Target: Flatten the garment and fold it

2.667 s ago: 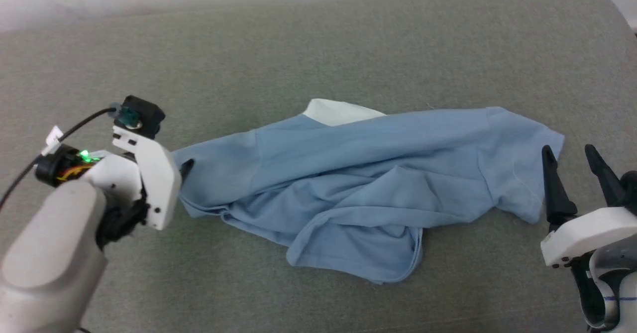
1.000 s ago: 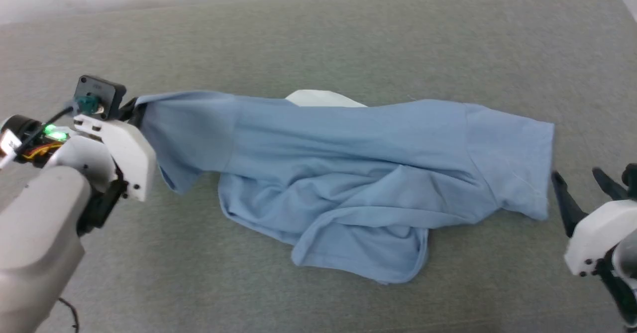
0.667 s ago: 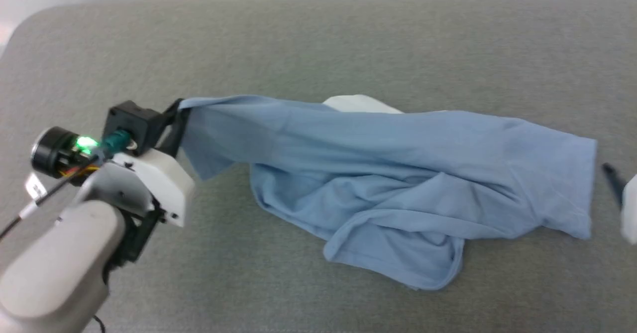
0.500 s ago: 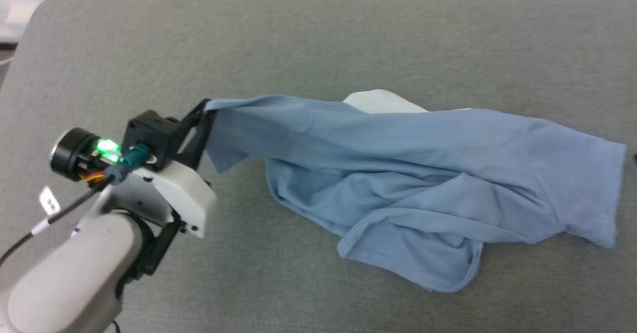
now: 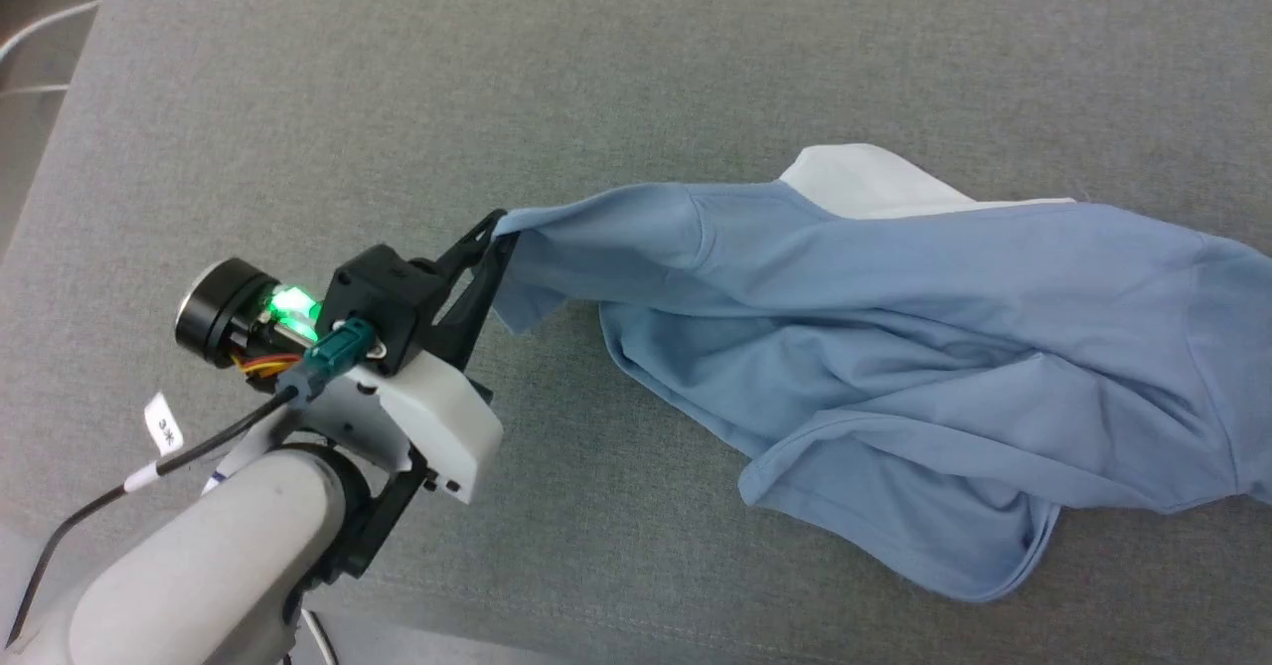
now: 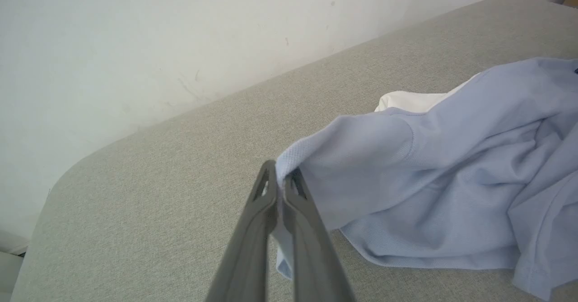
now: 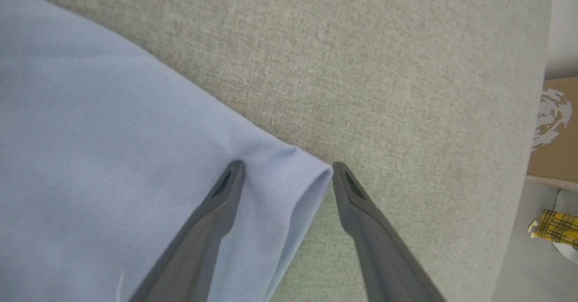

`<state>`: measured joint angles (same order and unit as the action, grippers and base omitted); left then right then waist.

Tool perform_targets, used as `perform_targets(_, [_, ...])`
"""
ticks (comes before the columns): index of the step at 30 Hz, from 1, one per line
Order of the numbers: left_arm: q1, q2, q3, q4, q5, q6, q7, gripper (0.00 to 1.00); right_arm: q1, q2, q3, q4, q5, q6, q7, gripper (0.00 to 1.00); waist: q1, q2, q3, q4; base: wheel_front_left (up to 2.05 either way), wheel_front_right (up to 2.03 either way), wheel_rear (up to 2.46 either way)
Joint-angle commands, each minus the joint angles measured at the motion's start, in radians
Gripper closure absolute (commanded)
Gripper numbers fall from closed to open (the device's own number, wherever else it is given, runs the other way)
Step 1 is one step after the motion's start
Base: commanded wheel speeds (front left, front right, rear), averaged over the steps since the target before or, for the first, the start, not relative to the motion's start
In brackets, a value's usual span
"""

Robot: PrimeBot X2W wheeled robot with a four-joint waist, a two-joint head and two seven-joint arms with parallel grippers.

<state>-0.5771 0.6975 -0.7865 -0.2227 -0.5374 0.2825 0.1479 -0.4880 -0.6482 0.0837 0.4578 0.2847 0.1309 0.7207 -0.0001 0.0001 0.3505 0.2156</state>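
So the light blue soft-knit polo shirt (image 5: 894, 327) is lying in a crumpled heap across the right half of the grey-green fabric-topped table (image 5: 596, 69), and it runs off the right edge of the head view. It's nowhere near flat. The body is bunched over itself in deep folds, a loop of hem sags toward the near side, and the white collar (image 5: 865, 183) pokes out along the far edge.

One sleeve (image 5: 606, 248) is stretched out to the left and lifted off the table. That's because the left end effector (image 5: 494, 233) has its two dark fingers clenched on the corner of the cuff. In the left wrist view you can see the cloth pinched right between the tips.

At the other end, the right end effector (image 7: 287, 166) is spread wide and gripping nothing. One finger is above the blue cloth and the other above bare table, so it straddles a rolled corner of the shirt. I can't tell if it's actually touching the fabric.

Progress-wise I'd call this early flattening: one end is gripped, and the other is lined up for a grab but not taken. By my read, what's left is to grab that right corner, pull the shirt taut, lay it smooth, and then do all of the folding. No fold is made yet.
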Motion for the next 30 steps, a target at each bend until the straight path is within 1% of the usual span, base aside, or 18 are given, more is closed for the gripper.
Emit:
perform_targets(1, [-0.017,-0.006,-0.002,0.005,0.001,-0.007,-0.002,1.00,0.019,0.020,0.042,0.027,0.017,0.000,0.008,0.48,0.0001,-0.0001,0.012,0.011,0.00,0.00,0.00])
perform_targets(2, [-0.017,-0.007,-0.002,0.011,-0.001,-0.008,-0.004,1.00,0.021,0.012,0.065,0.032,0.026,0.000,0.005,0.81,0.0001,-0.0001,0.012,0.010,0.00,0.00,0.00])
perform_targets(3, [-0.016,-0.007,-0.001,0.018,-0.003,-0.010,-0.006,1.00,0.021,0.003,0.087,0.035,0.032,0.000,-0.003,1.00,0.0001,-0.0001,0.009,0.007,0.00,0.00,0.00])
perform_targets(5, [-0.013,-0.007,0.005,0.032,-0.012,-0.009,-0.014,1.00,0.013,-0.015,0.112,0.039,0.040,0.000,-0.037,1.00,0.0001,-0.0001,0.001,-0.001,0.00,0.00,0.00])
perform_targets(8, [-0.003,-0.003,0.023,0.054,-0.029,-0.003,-0.033,1.00,-0.015,-0.030,0.121,0.049,0.034,0.000,-0.114,1.00,0.0001,-0.0001,-0.028,-0.021,0.00,0.00,0.00])
perform_targets(12, [0.016,0.016,0.058,0.078,-0.056,0.009,-0.061,1.00,-0.060,-0.038,0.107,0.042,0.019,0.000,-0.221,1.00,0.0001,-0.0001,-0.083,-0.054,0.00,0.00,0.00])
perform_targets(15, [0.026,0.035,0.089,0.082,-0.078,0.018,-0.077,1.00,-0.095,-0.044,0.092,0.012,0.007,0.000,-0.292,1.00,0.0001,-0.0001,-0.131,-0.081,0.00,0.00,0.00])
perform_targets(18, [0.033,0.056,0.123,0.080,-0.097,0.031,-0.089,1.00,-0.128,-0.050,0.078,-0.033,-0.004,0.000,-0.347,1.00,0.0001,-0.0001,-0.178,-0.107,0.00,0.00,0.00])
perform_targets(23, [0.035,0.099,0.196,0.054,-0.119,0.064,-0.120,1.00,-0.180,-0.046,0.043,-0.142,-0.016,0.000,-0.411,1.00,0.0001,-0.0001,-0.254,-0.145,0.00,0.00,0.00])
perform_targets(30, [0.006,0.170,0.322,-0.020,-0.128,0.107,-0.190,1.00,-0.241,-0.013,-0.023,-0.316,-0.015,0.000,-0.438,1.00,0.0001,-0.0001,-0.321,-0.182,0.00,0.00,0.00])
